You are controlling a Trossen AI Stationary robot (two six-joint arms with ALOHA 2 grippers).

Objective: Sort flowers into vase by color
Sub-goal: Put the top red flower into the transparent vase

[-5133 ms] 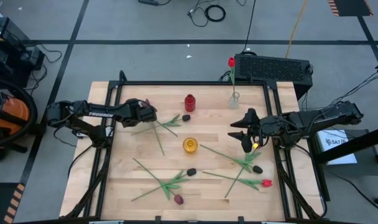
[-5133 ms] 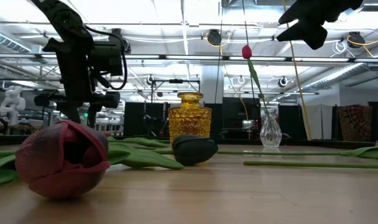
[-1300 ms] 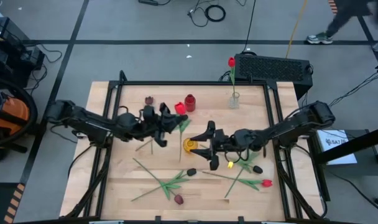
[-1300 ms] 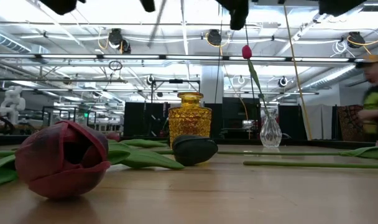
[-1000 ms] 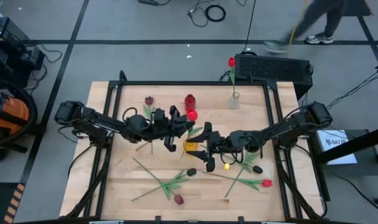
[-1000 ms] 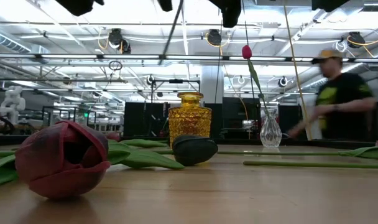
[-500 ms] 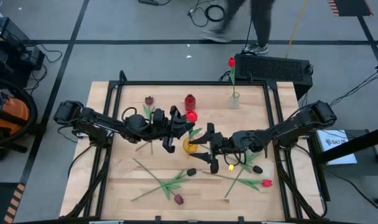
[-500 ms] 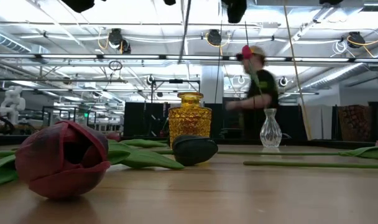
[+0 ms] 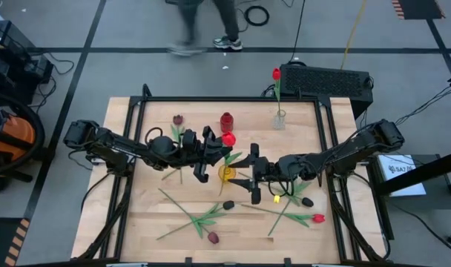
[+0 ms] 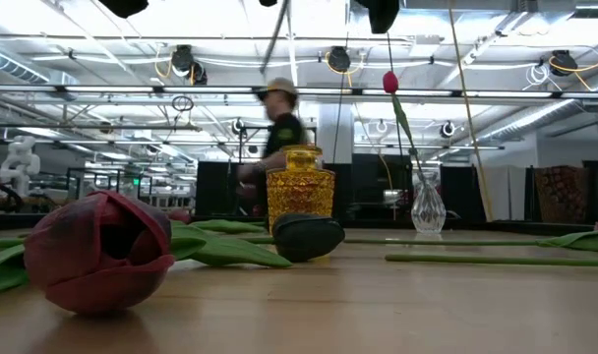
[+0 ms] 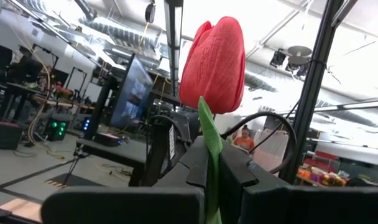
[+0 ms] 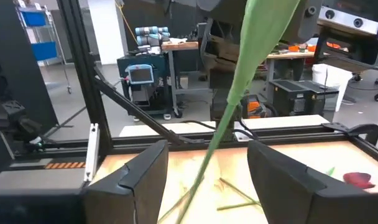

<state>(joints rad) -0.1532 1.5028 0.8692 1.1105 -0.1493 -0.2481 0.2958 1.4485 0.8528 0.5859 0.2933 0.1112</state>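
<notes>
My left gripper (image 9: 214, 148) is over the table's middle, shut on a red tulip (image 9: 228, 139) whose head (image 11: 214, 65) stands above the fingers. Its green stem (image 10: 275, 39) hangs high over the yellow vase (image 9: 226, 173). My right gripper (image 9: 240, 172) is open, just right of that vase. In the right wrist view the stem (image 12: 239, 93) passes between its spread fingers (image 12: 139, 180) without touching them. A second red tulip (image 9: 276, 74) stands in the clear vase (image 9: 279, 119). A red vase (image 9: 226, 122) stands beyond. My left gripper pinches the red tulip's stem just below the head (image 11: 210, 140) between its two fingers. The head stands above the fingers and the stem hangs below them, slightly tilted. The whole flower is lifted clear of the table and the vases.
Loose tulips lie on the table: a maroon one (image 9: 178, 120) at far left, a maroon head (image 10: 102, 251) near the front, a dark head (image 10: 309, 236) by the yellow vase, and a red one (image 9: 317, 218) at near right. A person (image 10: 279, 128) walks behind the table.
My left gripper has closed on the red tulip, lifted it high and carried it over near the yellow vase. My right gripper has stayed open beside it. A person has walked past behind the table.
</notes>
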